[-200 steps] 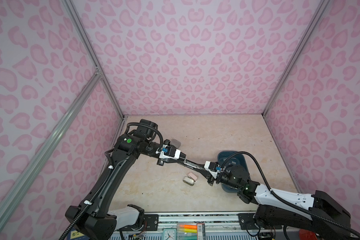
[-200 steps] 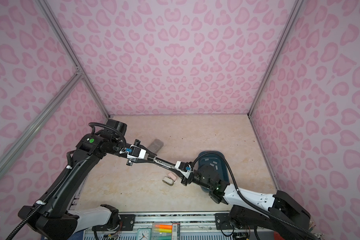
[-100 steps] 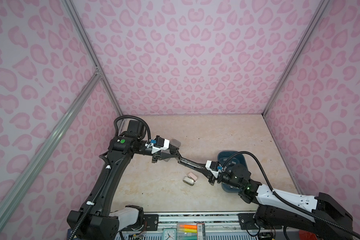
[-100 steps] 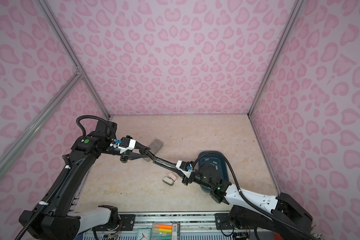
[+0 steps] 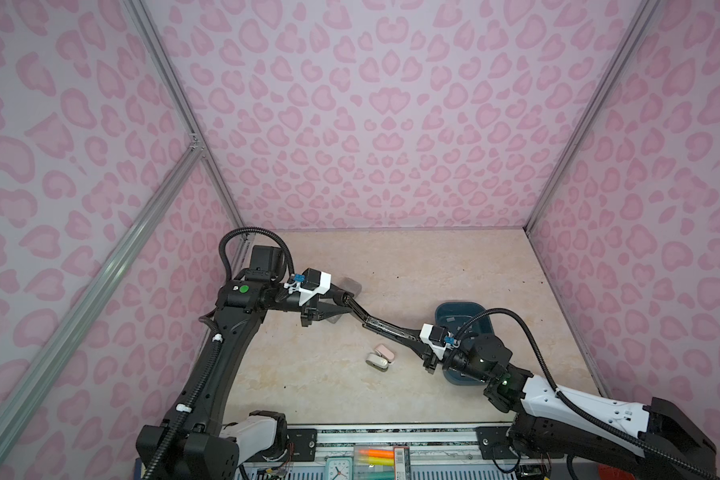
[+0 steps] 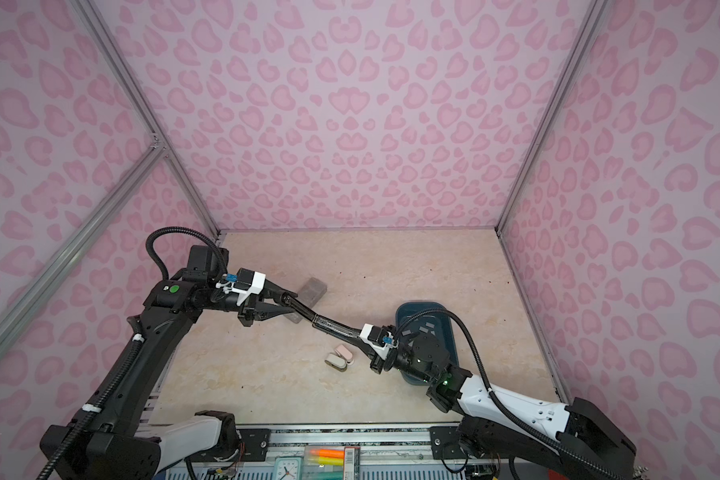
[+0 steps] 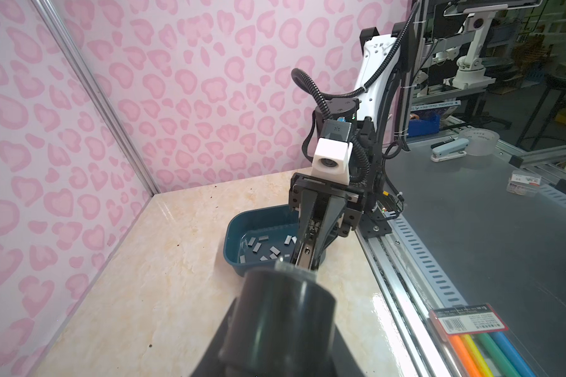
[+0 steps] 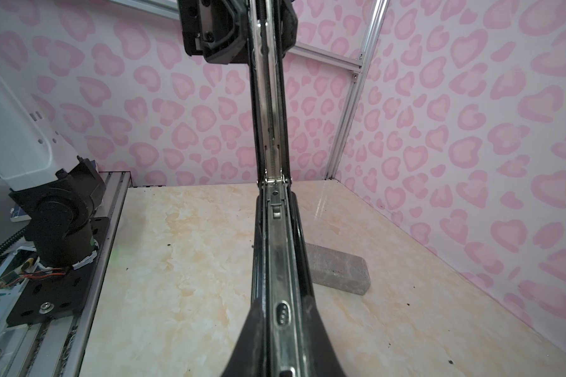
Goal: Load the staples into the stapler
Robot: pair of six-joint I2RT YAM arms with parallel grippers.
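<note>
Staples (image 7: 257, 248) are lying loose on the floor of the dark blue tray (image 7: 234, 228), showing as about a dozen short, flat, silver-grey strips scattered at odd angles. In a top view they are showing only as pale flecks inside the tray (image 6: 404, 309), which is sitting toward the right front of the surface (image 5: 412, 266). None is touching the stapler (image 5: 377, 326), which is hanging above the surface, folded out into one long black bar. It is running slantwise between the two pincers, from near the grey block (image 5: 350, 286) down to the tray's near edge. The left pincer (image 5: 341, 300) is opening around the stapler's far, rounded black end. The right pincer (image 5: 412, 334) is clamping the other end tightly, its fingers pressing both black flanks. In the right wrist view the stapler (image 8: 276, 248) is turning its inner face to the camera, showing a bright metal channel along its length, a hinge halfway and a thin coil spring beyond. Two pale lumps (image 5: 381, 356), one pinkish and one whitish, are lying touching each other on the surface just below the stapler's middle.
</note>
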